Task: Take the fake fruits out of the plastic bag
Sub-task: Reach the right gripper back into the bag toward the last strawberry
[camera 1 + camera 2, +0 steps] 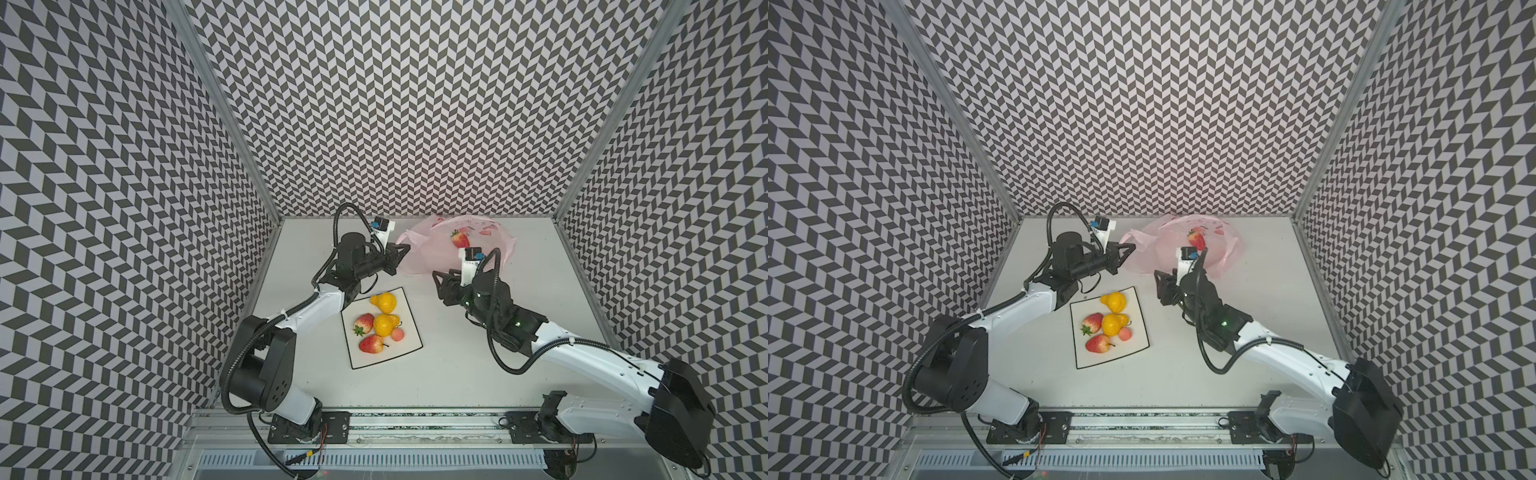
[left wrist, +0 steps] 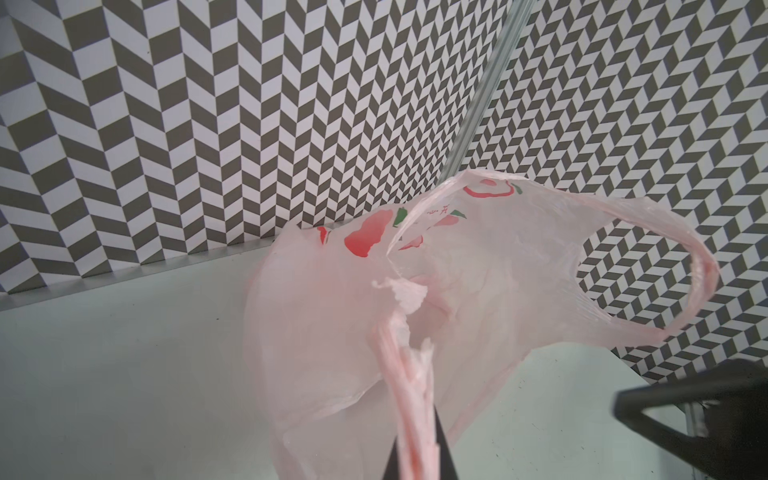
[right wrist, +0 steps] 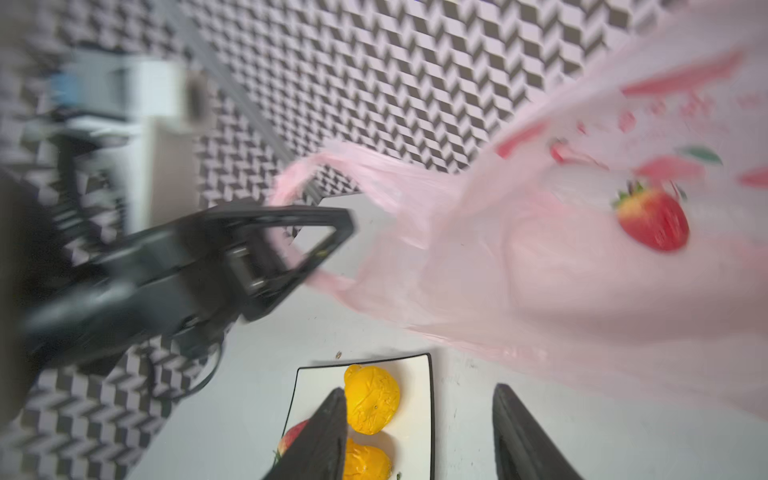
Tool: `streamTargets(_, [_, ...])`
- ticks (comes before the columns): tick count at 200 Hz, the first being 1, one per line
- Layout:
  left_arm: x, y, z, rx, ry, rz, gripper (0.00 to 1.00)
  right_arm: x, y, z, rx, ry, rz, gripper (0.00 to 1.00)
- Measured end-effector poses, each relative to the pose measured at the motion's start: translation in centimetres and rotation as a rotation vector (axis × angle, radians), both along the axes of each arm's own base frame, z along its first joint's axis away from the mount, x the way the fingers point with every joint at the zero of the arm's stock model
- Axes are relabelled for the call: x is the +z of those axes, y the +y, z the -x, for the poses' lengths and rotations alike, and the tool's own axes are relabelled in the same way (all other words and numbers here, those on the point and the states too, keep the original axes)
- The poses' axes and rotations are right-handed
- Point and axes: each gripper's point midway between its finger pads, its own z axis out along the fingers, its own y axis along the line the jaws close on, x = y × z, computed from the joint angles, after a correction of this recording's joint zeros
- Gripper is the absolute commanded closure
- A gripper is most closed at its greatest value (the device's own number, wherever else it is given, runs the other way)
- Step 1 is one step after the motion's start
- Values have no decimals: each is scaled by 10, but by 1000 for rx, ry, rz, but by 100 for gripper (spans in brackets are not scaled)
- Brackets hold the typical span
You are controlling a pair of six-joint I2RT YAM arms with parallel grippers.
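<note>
The pale pink plastic bag lies crumpled at the back of the table. One red strawberry shows inside it. My left gripper is shut on a bunched handle of the bag and holds it up off the table. My right gripper hangs open and empty just in front of the bag. Other fake fruits sit on the plate: two yellow pears, a strawberry, an apple and a small peach.
The square white black-rimmed plate lies front left of the bag, under the left forearm. Patterned walls close in the table on three sides. Both arm bases sit on the rail at the front edge.
</note>
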Motion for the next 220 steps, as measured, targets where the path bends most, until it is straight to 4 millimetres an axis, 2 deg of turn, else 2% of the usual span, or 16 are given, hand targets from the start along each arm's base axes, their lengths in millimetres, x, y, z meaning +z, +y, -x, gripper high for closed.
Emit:
streamTargets(17, [10,-4,9,5,-25,9,100,-10,-6,-2,-52,92,-119,57])
streamTargets(44, [20,-2,17,30,-56,21,100,1,-5,-12,-104,173,-335,59])
streamTargets(64, [21,0,19,47,-63,24,100,2,-4,-29,-155,233,-446,59])
streamTargets(83, [18,0,19,54,-55,22,100,-8,-7,-47,-208,273,-516,59])
streamTargets(109, [13,-5,24,48,-48,15,100,-26,-8,-70,-259,313,-535,59])
streamTargets(159, [18,-16,34,38,-62,18,100,-32,-3,-111,-287,343,-614,60])
streamTargets(192, [26,-14,40,33,-88,11,100,-53,0,-135,-299,408,-633,53])
streamTargets(220, [28,-17,45,19,-95,5,100,-71,-10,-153,-365,445,-635,44])
